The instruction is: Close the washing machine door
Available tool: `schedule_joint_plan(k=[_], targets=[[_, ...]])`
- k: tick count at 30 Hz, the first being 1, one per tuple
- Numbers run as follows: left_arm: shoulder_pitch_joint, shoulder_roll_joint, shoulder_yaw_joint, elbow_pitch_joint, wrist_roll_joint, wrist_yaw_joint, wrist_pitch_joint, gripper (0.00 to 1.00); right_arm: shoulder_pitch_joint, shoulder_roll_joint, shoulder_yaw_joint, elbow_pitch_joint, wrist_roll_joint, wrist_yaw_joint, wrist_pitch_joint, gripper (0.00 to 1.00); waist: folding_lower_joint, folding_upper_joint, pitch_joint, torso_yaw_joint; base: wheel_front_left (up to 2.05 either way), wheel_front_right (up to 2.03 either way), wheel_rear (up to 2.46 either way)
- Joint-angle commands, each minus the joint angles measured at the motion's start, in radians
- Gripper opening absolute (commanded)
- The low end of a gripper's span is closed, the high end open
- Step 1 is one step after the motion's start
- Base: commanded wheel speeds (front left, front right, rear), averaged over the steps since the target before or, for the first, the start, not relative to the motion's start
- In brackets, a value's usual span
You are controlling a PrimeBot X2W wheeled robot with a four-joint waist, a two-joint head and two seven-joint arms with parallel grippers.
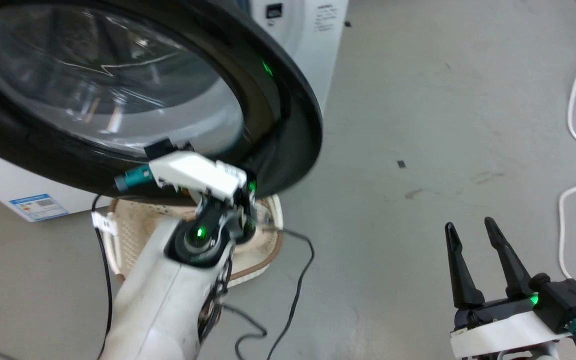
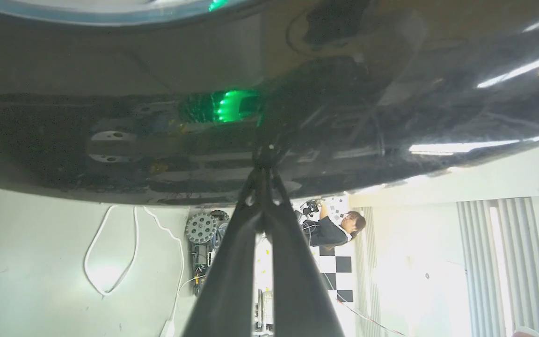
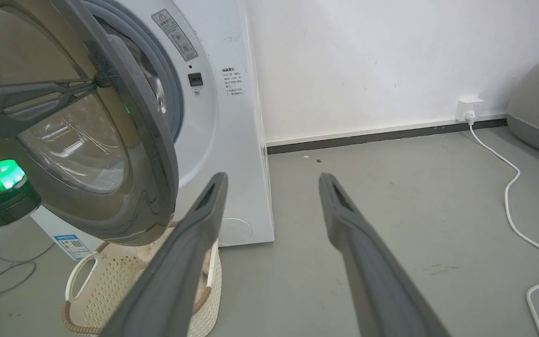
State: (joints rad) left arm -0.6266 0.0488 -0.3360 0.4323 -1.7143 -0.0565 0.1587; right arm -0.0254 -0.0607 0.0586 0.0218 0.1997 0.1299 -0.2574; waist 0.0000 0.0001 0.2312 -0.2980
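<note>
You have the door (image 1: 288, 105) at upper left half open, left gripper (image 2: 264, 161) pressed together against it, right gripper (image 1: 478, 235) spread.

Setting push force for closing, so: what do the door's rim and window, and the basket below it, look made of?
Door rim: probably glossy black plastic; it mirrors strip lights sharply. Window: clear glass or hard plastic, see-through with crisp reflections. Basket: white perforated plastic by the look, with brown woven-looking trim.
</note>
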Motion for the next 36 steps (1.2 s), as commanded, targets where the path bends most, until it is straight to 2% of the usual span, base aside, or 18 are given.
schedule_joint_plan(k=[1, 8, 13, 16, 19, 21, 23, 27, 29, 32, 34, 36], targets=[[-0.024, 0.001, -0.004, 0.013, -0.006, -0.009, -0.015, 0.00, -0.014, 0.006, 0.003, -0.001, 0.004, 0.001, -0.004, 1.00, 0.0000, -0.0001, 0.011, -0.012, 0.00, 0.00, 0.00], [-0.121, 0.001, -0.067, 0.122, -0.048, -0.044, -0.089, 0.00, -0.019, 0.009, 0.005, 0.002, 0.005, 0.001, -0.004, 1.00, 0.0000, -0.0001, 0.009, -0.010, 0.00, 0.00, 0.00], [-0.090, 0.001, -0.108, 0.148, -0.047, -0.066, -0.078, 0.00, -0.011, 0.010, 0.003, 0.002, 0.003, 0.001, -0.004, 1.00, 0.0000, -0.0001, -0.021, 0.033, 0.00, 0.00, 0.00], [-0.041, 0.016, -0.156, 0.129, -0.005, -0.072, -0.047, 0.00, -0.001, 0.010, -0.004, 0.000, 0.000, 0.001, -0.004, 1.00, 0.0000, -0.0001, -0.050, 0.073, 0.00, 0.00, 0.00], [0.023, 0.065, -0.233, 0.054, 0.091, -0.073, -0.031, 0.00, 0.010, 0.010, -0.007, -0.003, -0.004, 0.001, -0.004, 1.00, 0.0000, -0.0001, -0.081, 0.115, 0.00, 0.00, 0.00], [0.068, 0.121, -0.287, -0.009, 0.183, -0.074, -0.051, 0.00, 0.018, 0.007, -0.008, -0.003, -0.006, 0.001, -0.004, 1.00, 0.0000, -0.0001, -0.103, 0.145, 0.00, 0.00, 0.00], [0.104, 0.192, -0.342, -0.069, 0.304, -0.074, -0.104, 0.00, 0.027, 0.003, -0.007, -0.002, -0.005, 0.001, -0.004, 1.00, 0.0000, -0.0001, -0.125, 0.173, 0.00, 0.00, 0.00], [0.147, 0.340, -0.425, -0.128, 0.592, -0.070, -0.276, 0.00, 0.041, -0.004, -0.004, -0.003, -0.006, 0.001, -0.004, 1.00, 0.0000, -0.0001, -0.158, 0.221, 0.00, 0.00, 0.00], [0.173, 0.374, -0.423, -0.147, 0.665, -0.042, -0.351, 0.00, 0.050, -0.008, -0.004, -0.003, -0.004, 0.001, -0.004, 1.00, 0.0000, -0.0001, -0.175, 0.243, 0.00, 0.00, 0.00], [0.209, 0.413, -0.385, -0.190, 0.760, 0.021, -0.407, 0.00, 0.064, -0.014, -0.001, -0.003, -0.003, 0.001, -0.004, 1.00, 0.0000, -0.0001, -0.197, 0.273, 0.00, 0.00, 0.00], [0.245, 0.421, -0.336, -0.230, 0.815, 0.069, -0.418, 0.00, 0.072, -0.016, 0.001, -0.004, -0.002, 0.001, -0.004, 1.00, 0.0000, -0.0001, -0.207, 0.289, 0.00, 0.00, 0.00], [0.293, 0.406, -0.242, -0.292, 0.869, 0.107, -0.419, 0.00, 0.077, -0.018, 0.006, -0.005, -0.002, 0.001, -0.004, 1.00, 0.0000, -0.0001, -0.214, 0.301, 0.00, 0.00, 0.00]])
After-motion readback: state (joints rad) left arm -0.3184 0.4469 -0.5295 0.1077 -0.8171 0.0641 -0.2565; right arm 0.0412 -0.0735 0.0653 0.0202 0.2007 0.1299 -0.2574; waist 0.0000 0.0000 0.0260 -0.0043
